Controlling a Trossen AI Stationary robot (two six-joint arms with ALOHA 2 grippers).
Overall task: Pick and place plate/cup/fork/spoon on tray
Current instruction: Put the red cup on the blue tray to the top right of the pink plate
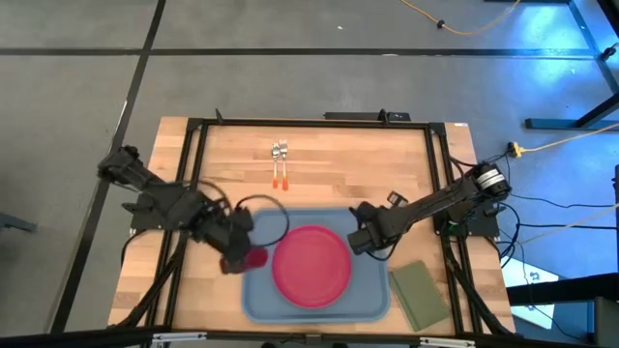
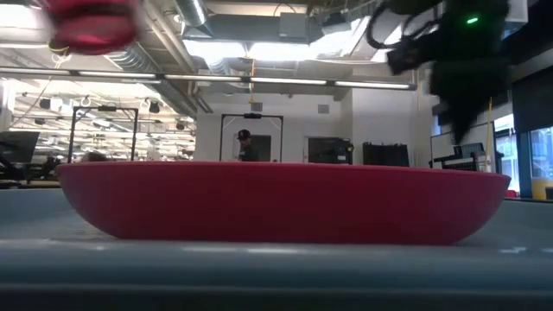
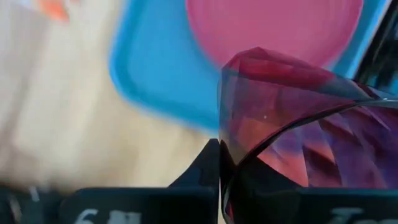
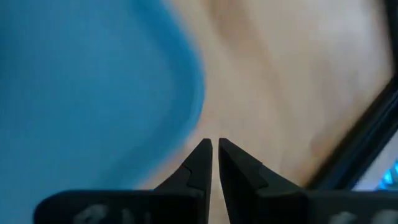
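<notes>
The pink-red plate [image 1: 311, 266] lies flat on the light blue tray [image 1: 261, 300] and fills the low view [image 2: 285, 203]. My left gripper [image 1: 237, 256] is shut on the dark red cup [image 1: 254, 258] over the tray's left edge. The cup shows high up in the low view [image 2: 91, 26]. The fork and spoon [image 1: 280, 162] lie side by side on the wood at the far middle; which is which I cannot tell. My right gripper [image 1: 358, 239] is shut and empty above the tray's far right corner [image 4: 93, 81]. My left gripper holds the cup by its wall near the rim [image 3: 231, 155]. One finger [image 3: 208, 165] is on the outside of the wall; the cup hides the other. The cup is lifted clear of the table and tray, with the plate [image 3: 273, 25] beyond it.
An olive-green pad [image 1: 421, 295] lies on the wood right of the tray, near the front edge. A black frame [image 1: 193, 130] runs around the table. Bare wood lies between the utensils and the tray. A person [image 2: 246, 145] stands far off in the room.
</notes>
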